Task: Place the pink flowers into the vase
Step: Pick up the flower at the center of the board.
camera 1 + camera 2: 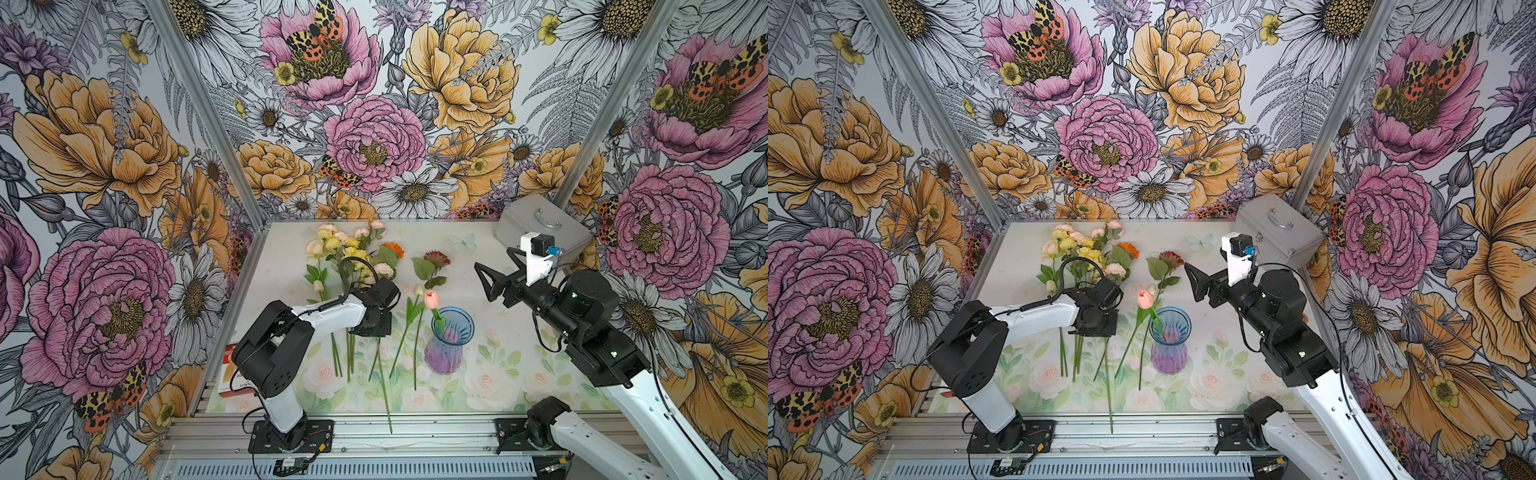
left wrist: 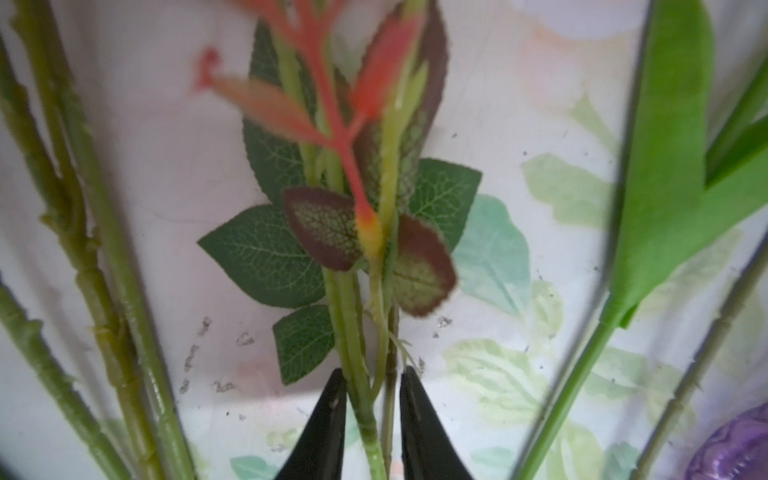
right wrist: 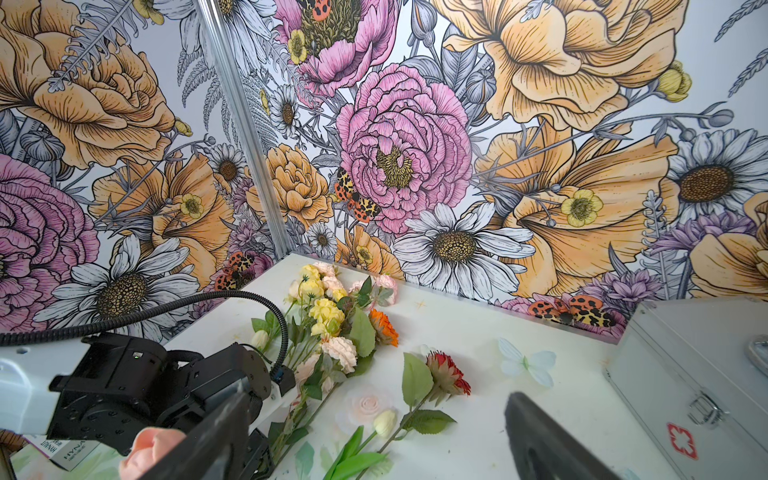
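Observation:
The vase (image 1: 446,349) (image 1: 1169,349), blue at the rim and purple below, stands upright on the mat. A salmon-pink tulip (image 1: 432,299) (image 1: 1145,299) leans in it. Other pink flowers (image 1: 382,270) lie in a heap of stems left of the vase. My left gripper (image 2: 372,382) is down over their lower part, jaws drawn in tight on a thick and a thin green stem (image 2: 361,399). In both top views its wrist (image 1: 371,324) hides the fingers. My right gripper (image 1: 486,282) (image 3: 380,399) hangs open and empty, high up and right of the vase.
Yellow blooms (image 1: 349,245), an orange daisy (image 1: 394,249), a dark red one (image 1: 437,258) and a cream bud (image 1: 419,289) lie among the stems. A metal case (image 1: 540,232) fills the back right corner. A small box (image 1: 232,374) lies at the left edge.

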Robot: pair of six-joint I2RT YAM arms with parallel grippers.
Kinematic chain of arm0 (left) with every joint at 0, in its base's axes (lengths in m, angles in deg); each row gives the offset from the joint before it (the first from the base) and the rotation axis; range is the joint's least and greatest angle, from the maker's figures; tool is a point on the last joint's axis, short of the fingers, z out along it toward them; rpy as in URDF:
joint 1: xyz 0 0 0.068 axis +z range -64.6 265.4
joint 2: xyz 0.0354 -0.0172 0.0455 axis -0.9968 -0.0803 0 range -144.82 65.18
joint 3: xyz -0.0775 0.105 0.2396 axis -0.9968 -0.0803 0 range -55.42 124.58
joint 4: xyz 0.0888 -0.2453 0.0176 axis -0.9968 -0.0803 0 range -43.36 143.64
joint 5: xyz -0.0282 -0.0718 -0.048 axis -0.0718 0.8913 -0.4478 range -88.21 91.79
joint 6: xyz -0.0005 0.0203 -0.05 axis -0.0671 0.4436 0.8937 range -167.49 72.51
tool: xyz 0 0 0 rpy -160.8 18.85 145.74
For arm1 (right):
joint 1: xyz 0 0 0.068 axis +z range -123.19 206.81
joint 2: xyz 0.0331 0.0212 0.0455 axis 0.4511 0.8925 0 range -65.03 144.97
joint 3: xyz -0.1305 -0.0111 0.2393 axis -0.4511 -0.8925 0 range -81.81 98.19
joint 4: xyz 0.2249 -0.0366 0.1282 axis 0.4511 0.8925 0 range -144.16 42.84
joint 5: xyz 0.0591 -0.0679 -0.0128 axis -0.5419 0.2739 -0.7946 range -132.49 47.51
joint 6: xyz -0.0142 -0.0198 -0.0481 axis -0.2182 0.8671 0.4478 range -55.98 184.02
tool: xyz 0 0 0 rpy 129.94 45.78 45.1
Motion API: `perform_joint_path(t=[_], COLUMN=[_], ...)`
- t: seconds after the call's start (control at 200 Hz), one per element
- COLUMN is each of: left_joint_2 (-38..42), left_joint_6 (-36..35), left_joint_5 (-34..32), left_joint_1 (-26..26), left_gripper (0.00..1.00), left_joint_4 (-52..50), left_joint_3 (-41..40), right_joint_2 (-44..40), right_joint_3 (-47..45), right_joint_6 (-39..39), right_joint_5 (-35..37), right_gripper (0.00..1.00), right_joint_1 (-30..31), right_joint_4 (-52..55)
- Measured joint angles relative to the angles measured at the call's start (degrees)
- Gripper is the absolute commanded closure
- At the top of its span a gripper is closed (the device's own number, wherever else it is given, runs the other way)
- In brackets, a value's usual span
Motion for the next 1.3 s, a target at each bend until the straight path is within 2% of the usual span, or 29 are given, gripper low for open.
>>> perform_joint_path(t=[0.53,0.871,1.116,1.301], left_joint_2=[0.0,3.26,11.08,15.87], left_joint_6=[-0.04,-0.04,-0.52,-2.05], left_joint_5=[1.07,2.1,3.67,6.32], left_joint_1=[0.02,2.21,6.84,10.71], left_gripper=[1.0,1.0,1.0,1.0], left_joint_4=[0.37,0.35,0.31,0.09], left_joint_3=[0.0,-0.28,0.22,4.0], right_joint_2=[0.11,0.79,0.85,1.68], right_joint_3=[0.0,0.0,0.0,0.11], right_joint_6=[0.0,0.0,0.02,0.04], right_joint_5=[-0.59,-0.61,-0.59,-0.59], right_gripper=[0.03,0.03,0.03,0.03], right_joint_1=[0.0,0.0,-0.15,-0.17], right_joint_4=[0.0,0.0,0.0,0.0])
